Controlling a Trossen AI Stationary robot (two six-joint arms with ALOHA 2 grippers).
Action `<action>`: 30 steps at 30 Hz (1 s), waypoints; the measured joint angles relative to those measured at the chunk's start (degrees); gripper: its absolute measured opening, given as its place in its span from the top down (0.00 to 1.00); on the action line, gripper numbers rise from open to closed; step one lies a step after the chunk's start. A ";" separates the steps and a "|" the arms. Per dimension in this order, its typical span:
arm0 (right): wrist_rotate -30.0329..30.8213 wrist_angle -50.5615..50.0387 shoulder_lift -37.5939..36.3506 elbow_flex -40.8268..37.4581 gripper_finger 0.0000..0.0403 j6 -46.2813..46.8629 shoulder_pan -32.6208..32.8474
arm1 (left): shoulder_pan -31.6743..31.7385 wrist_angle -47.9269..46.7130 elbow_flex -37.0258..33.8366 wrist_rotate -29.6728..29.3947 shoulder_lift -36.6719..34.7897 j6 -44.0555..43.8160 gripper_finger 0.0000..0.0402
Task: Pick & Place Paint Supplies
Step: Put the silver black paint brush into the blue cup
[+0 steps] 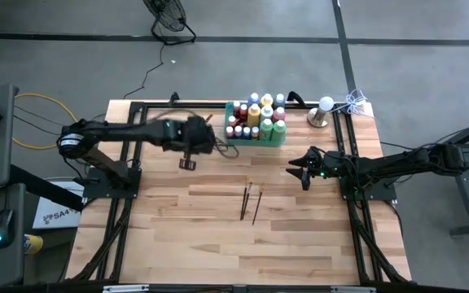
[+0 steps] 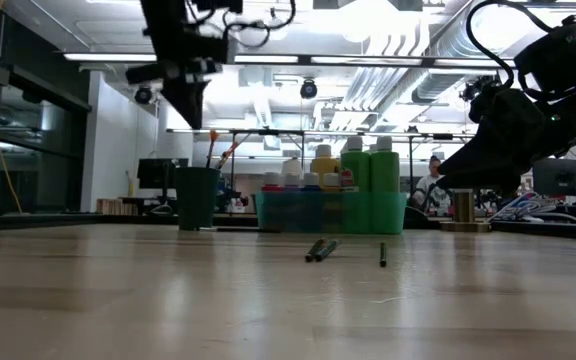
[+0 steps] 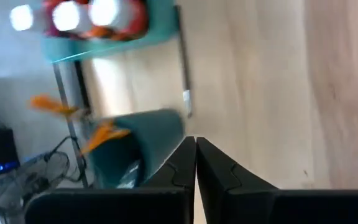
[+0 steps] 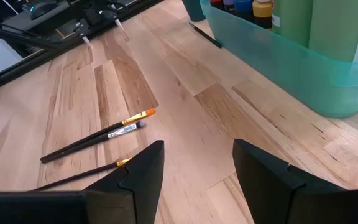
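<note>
Lying loose on the bench (image 1: 218,236), three brushes (image 1: 251,202) sit near its middle, well apart from the tray (image 1: 255,140) of bottles (image 1: 265,114) at the far edge. By the look of them they should be light, stiff and thin, apt to roll or slip from a loose pinch. A hold across the dark handle near its middle, square to the shaft, looks safest; the bristle end is soft and best left alone. In the high view their long axes run roughly front to back, slightly splayed. The right wrist view shows two with orange and pale tips toward the tray, handles away. A fourth brush (image 4: 205,35) lies just beside the tray's wall.

Left tool (image 1: 188,163) hangs above the bench beside the dark cup (image 3: 148,140), fingers pressed together on nothing visible; orange-tipped brushes already stand in that cup. Right tool (image 1: 304,173) hovers near the loose brushes, fingers spread and empty.
</note>
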 joint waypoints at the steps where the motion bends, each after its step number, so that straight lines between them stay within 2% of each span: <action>1: -0.02 -0.02 0.00 0.00 0.54 0.00 0.00 | -1.01 1.87 -1.88 -0.24 0.06 -0.39 0.99; 5: -0.01 -0.04 0.01 -0.02 0.54 0.00 0.00 | -5.35 15.11 -9.90 -1.67 0.04 -1.52 1.00; 9: 0.00 -0.04 0.00 0.00 0.54 0.00 0.00 | -8.76 31.26 -18.99 -7.67 0.06 -1.05 1.00; 15: 0.00 -0.04 0.00 -0.01 0.54 0.00 0.00 | -8.49 49.84 -29.18 -10.06 1.62 1.50 1.00; 21: 0.00 -0.04 0.00 0.01 0.54 0.00 0.00 | -4.60 54.06 -29.90 -9.88 5.57 1.54 1.00; 30: -0.01 -0.04 0.00 -0.02 0.54 0.00 0.00 | 3.85 57.59 -29.87 -3.93 8.74 1.54 1.00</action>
